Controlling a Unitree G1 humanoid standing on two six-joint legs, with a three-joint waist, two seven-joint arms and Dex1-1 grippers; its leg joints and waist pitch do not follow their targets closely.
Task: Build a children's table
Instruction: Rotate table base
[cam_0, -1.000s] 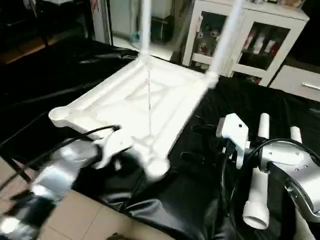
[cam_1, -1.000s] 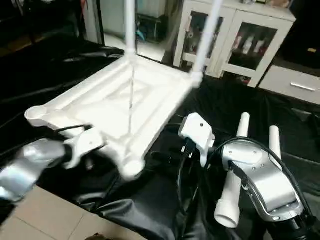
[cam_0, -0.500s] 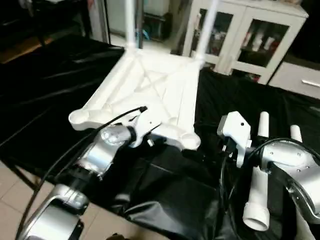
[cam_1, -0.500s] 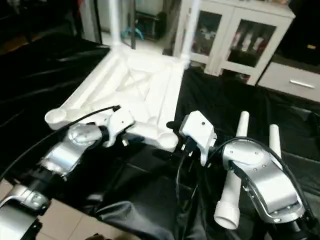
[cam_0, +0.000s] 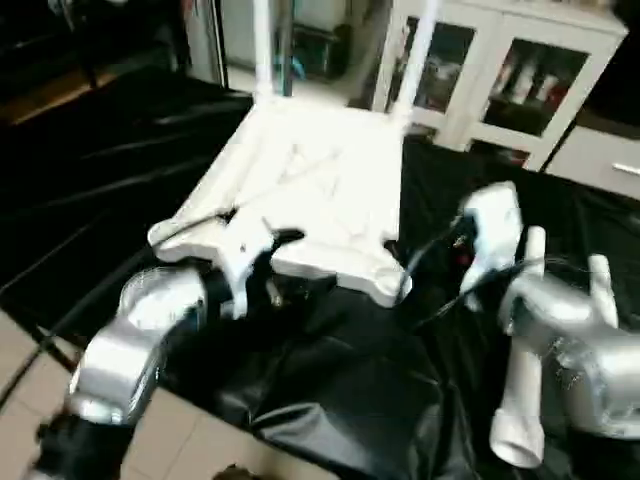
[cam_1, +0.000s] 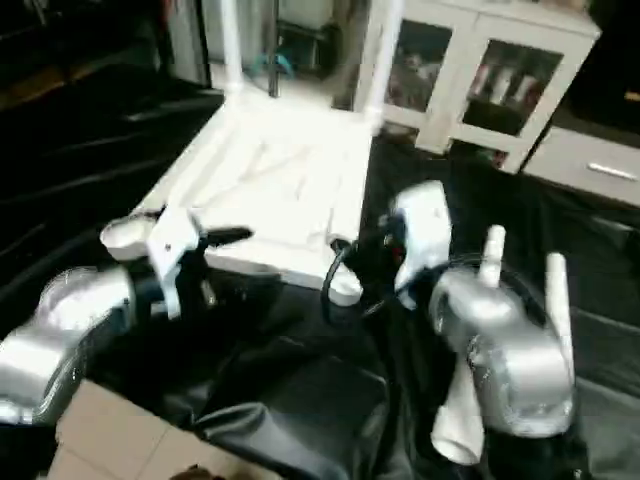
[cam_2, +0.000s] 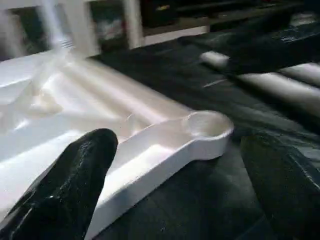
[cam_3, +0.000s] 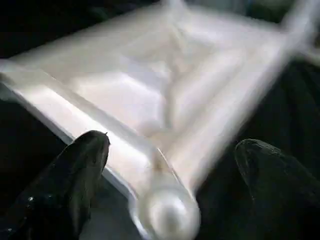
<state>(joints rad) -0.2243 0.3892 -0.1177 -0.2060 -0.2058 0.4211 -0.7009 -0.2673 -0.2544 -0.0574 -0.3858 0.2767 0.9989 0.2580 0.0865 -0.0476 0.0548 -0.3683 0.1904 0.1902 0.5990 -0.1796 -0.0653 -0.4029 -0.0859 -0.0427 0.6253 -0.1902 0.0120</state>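
Observation:
The children's table top (cam_0: 320, 185) lies upside down on the black cloth, ribs up, with two white legs (cam_0: 262, 45) standing in its far corner sockets. My left gripper (cam_2: 180, 145) is open at the top's near edge, its black fingers (cam_2: 82, 175) either side of an empty near corner socket (cam_2: 205, 125). My right gripper (cam_3: 172, 145) is open too, just in front of the near right corner socket (cam_3: 170, 215). Two loose legs (cam_0: 520, 350) lie on the cloth at the right, partly under my right forearm.
Black cloth (cam_0: 340, 380) covers the work table and hangs over its front edge above a tiled floor (cam_0: 180, 440). A white glass-door cabinet (cam_0: 500, 70) stands behind the table. Bare cloth lies to the left of the top.
The table top has swung round so its near edge faces me more squarely. My left arm has come in to that edge, and my right gripper has moved across towards the near right corner.

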